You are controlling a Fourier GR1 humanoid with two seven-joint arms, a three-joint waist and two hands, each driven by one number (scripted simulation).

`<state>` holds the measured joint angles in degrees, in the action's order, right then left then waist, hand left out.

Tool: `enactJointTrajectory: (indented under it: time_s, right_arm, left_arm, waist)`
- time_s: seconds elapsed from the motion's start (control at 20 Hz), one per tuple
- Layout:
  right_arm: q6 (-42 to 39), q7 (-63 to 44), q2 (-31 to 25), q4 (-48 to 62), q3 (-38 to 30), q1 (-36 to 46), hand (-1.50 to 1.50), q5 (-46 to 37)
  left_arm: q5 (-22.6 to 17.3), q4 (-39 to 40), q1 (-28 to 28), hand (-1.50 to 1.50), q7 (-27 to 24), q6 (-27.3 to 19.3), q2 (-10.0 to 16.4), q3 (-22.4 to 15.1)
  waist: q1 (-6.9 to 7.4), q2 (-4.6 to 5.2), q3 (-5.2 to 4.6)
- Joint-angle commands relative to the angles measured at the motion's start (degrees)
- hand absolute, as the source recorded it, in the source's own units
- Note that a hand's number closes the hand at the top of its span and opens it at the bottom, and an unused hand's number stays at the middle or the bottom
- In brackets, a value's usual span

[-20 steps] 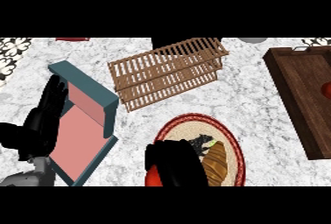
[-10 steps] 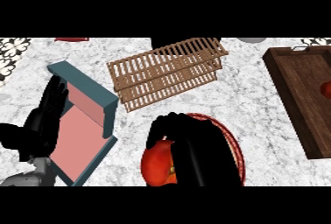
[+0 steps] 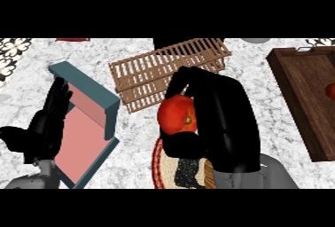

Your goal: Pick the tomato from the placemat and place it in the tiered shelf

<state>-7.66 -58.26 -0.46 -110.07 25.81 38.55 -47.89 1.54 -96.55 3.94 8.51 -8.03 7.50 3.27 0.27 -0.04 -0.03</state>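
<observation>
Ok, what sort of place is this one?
Probably a kitchen counter: a marbled stone top, a slatted wooden tiered shelf, a dark wooden tray, and a tomato in the right hand.

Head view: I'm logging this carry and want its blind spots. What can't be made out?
Tomato: right side hidden under the curled right hand.
Placemat: mostly covered by that hand and forearm, cut by the lower edge.
Tiered shelf: part hidden behind the right hand.
Red object on the wooden tray: cut by the right edge, unidentifiable.
</observation>
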Motion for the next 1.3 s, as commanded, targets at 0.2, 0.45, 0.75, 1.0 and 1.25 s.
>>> enactJointTrajectory:
  time_s: [0.2, 0.45, 0.75, 1.0, 1.25]
  right_arm:
    - [6.07, 7.84, 0.45, 12.63, -8.13, 2.2, 1.5, 0.79]
    - [13.17, 12.73, 0.46, 24.96, -11.72, 10.03, 1.5, 0.95]
    - [27.77, 22.53, 0.46, 40.95, -9.07, 10.0, 1.5, 2.52]
    - [28.3, 29.57, 0.46, 48.0, -13.96, 14.6, 1.5, 5.23]
    - [34.64, 31.28, 0.46, 57.69, -19.03, 19.67, 1.5, 10.88]
  left_arm:
    - [-0.42, 2.61, 1.51, 0.0, -1.16, 1.23, 1.21, 2.29]
    - [-2.92, 1.39, 1.11, 0.0, 0.29, 3.06, 1.64, 3.39]
    - [1.17, -2.42, 2.07, 0.0, 2.82, 0.05, -0.63, -0.35]
    - [-0.85, 0.87, 2.98, 0.0, 2.1, 2.36, 1.16, 2.51]
    - [0.84, 0.24, 0.27, 0.0, -0.65, 0.94, -1.84, -0.08]
  waist:
    - [0.0, 0.11, 0.02]
    - [0.33, 0.18, 0.0]
    - [0.8, 0.24, 0.03]
    - [0.45, 0.22, 0.02]
    - [1.46, 0.47, 0.04]
